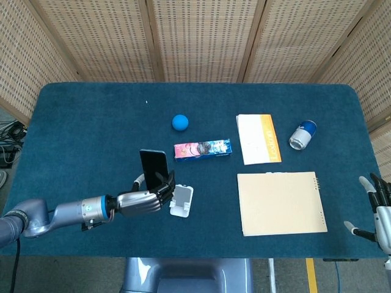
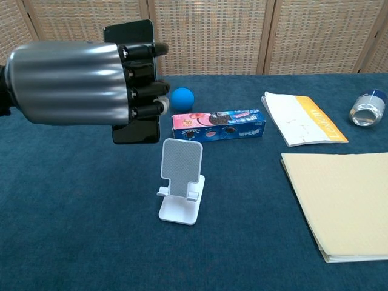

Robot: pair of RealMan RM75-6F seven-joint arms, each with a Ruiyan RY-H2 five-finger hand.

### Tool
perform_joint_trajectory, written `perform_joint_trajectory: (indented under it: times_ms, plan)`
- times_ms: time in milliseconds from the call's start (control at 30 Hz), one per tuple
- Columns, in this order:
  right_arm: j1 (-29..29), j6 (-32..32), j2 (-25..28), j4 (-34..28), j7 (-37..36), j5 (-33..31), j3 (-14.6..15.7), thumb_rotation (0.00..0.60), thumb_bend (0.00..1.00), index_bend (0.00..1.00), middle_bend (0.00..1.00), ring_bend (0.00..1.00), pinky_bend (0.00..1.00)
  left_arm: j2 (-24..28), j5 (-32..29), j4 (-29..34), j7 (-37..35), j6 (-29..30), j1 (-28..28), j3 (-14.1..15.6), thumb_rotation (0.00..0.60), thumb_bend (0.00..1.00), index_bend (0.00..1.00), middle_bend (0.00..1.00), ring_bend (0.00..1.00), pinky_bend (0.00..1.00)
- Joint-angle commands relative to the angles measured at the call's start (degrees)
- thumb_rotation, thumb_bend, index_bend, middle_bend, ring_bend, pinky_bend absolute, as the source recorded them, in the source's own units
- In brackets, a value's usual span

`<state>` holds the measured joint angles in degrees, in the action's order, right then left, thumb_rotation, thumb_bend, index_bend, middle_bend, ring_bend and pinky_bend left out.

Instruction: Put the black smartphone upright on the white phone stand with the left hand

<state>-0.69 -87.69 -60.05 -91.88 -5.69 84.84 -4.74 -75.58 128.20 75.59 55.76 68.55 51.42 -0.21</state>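
bench (image 1: 79, 116): a dark blue felt-covered top, on which everything except the carried phone is laid out.
tan spiral-bound notebook (image 1: 281, 202): lies flat toward the bench's right front corner, well apart from the task's things.
white and orange booklet (image 1: 258, 138): lies flat beyond the notebook, right of centre.
left hand (image 1: 146, 198): a silver and black five-finger hand, seen closed round the phone near the bench's front edge, left of centre; the fingers are wrapped over the lower half of the phone.
pink and blue snack box (image 1: 202, 148): lies on its side at mid-bench, just beyond the stand.
black slab-shaped smartphone (image 1: 153, 164): held upright off the bench, its top end standing clear above the fingers, just left of the stand and not yet on it. It is judged stiff, fairly light and glossy, so slippery; a hold across the side edges low down seems best, leaving the bottom edge free for the lip.
white plastic phone stand (image 2: 180, 183): stands unoccupied near the front edge; probably light enough to be nudged aside.
right hand (image 1: 379, 210): held at the bench's right front corner, fingers spread, nothing in it.
blue and silver can (image 1: 302, 134): lies on its side near the right edge.
blue ball (image 1: 179, 122): rests behind the box.
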Motion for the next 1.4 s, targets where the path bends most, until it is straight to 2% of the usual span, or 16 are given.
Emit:
perform_joint_trajectory:
  times_ms: [33,333,767,1400]
  plan:
    - [0.1,-0.1,0.1,0.0,-0.3,0.1,0.0,0.6,0.0,0.1,0.0,0.0,0.0,-1.8,0.7,0.8,2.7,-2.6,0.8,-0.5,0.6,0.08,0.61,0.45,0.51,0.24]
    - [0.3,-0.1,0.9,0.3,-3.0,-0.2,-0.1,0.6,0.0,0.1,0.0,0.0,0.0,-7.5,-0.5,-0.3,7.1,-10.2,2.6,-1.6,0.6,0.08,0.6,0.44,0.51,0.24]
    - [0.3,0.3,1.5,1.0,-5.4,-1.1,-0.5,0.6,0.0,0.1,0.0,0.0,0.0,-10.7,-0.7,-0.5,9.7,-17.2,5.9,-1.9,0.6,0.09,0.59,0.43,0.5,0.24]
    - [0.4,0.4,1.7,1.4,-6.7,-1.0,-0.5,0.6,0.0,0.1,0.0,0.0,0.0,-15.4,-2.3,-3.7,12.2,-17.0,4.9,-1.4,0.6,0.09,0.59,0.43,0.5,0.24]
